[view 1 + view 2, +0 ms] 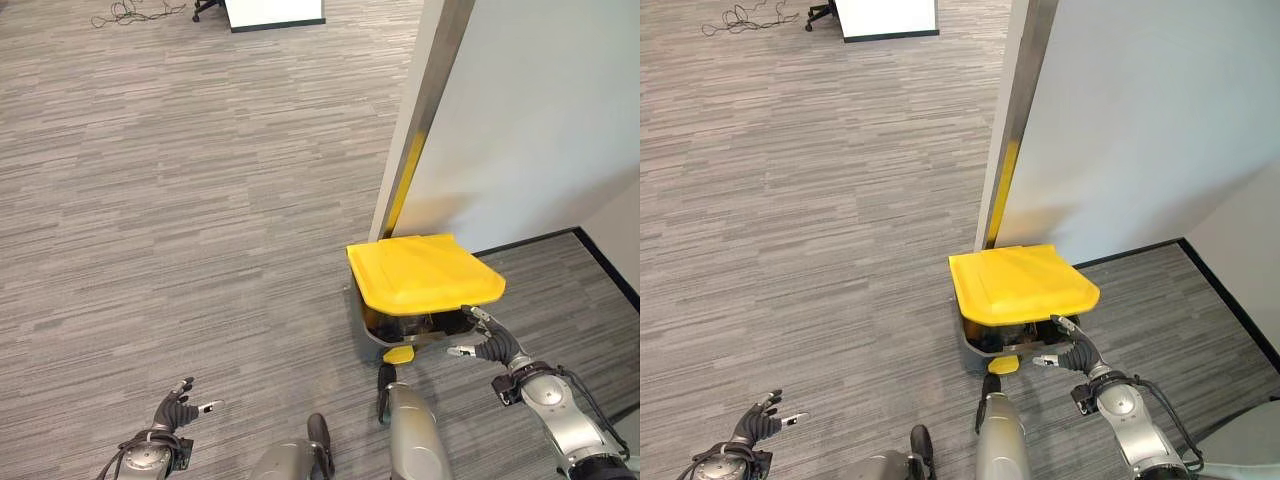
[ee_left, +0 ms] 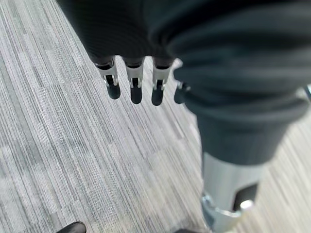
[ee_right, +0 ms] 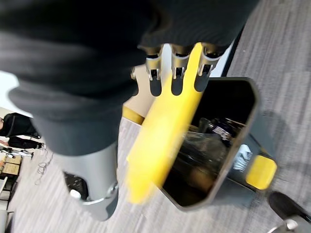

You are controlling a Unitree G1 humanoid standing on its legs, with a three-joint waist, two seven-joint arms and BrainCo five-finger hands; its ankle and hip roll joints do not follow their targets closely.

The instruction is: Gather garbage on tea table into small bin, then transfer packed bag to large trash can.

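The large trash can (image 1: pixel 362 322) is grey, stands on the carpet against a wall corner, and has a yellow lid (image 1: pixel 422 270) that is tilted up. A yellow foot pedal (image 1: pixel 398 354) sticks out at its front. In the right wrist view the can (image 3: pixel 245 104) holds a clear bag of trash (image 3: pixel 206 145) under the raised lid (image 3: pixel 167 128). My right hand (image 1: pixel 492 346) hovers beside the can's front right corner, open and holding nothing. My left hand (image 1: pixel 178 408) hangs low on the left over bare carpet, open and holding nothing, with its fingers (image 2: pixel 132 90) straight.
A white wall with a metal edge post (image 1: pixel 432 90) rises right behind the can, with a black baseboard (image 1: pixel 610 265) along its foot. Far off stand a white cabinet (image 1: pixel 275 12) and a tangle of cable (image 1: pixel 130 12). Grey carpet (image 1: pixel 180 220) stretches to the left.
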